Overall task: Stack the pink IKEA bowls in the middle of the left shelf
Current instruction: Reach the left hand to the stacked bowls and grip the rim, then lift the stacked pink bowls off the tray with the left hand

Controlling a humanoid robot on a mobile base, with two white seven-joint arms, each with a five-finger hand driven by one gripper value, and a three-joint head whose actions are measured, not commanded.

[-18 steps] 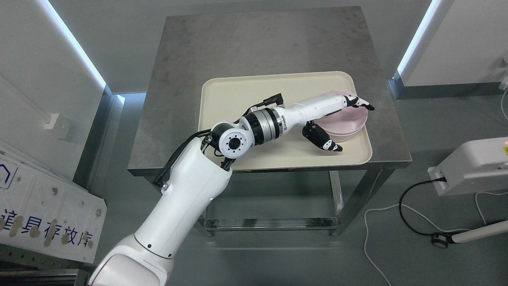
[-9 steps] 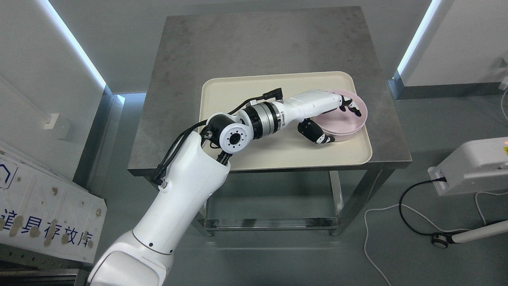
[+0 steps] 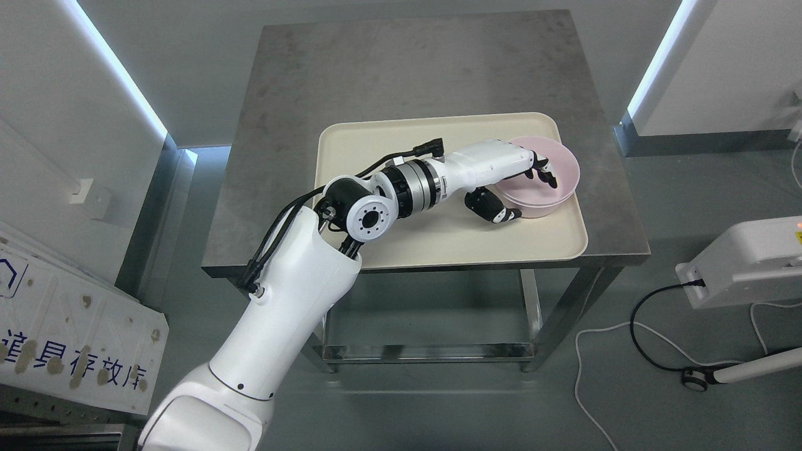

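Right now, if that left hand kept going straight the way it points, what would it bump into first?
Most likely the far wall of the pink bowl. The left hand points right across the cream tray, its fingers already curled over the bowl's near rim, thumb outside. Depth is hard to judge from above.

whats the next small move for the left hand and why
Probably close the grip and lift a little. The left hand straddles the near wall of the pink bowl, fingers curled inside, thumb outside, and the bowl sits on the tray, nowhere near a shelf.
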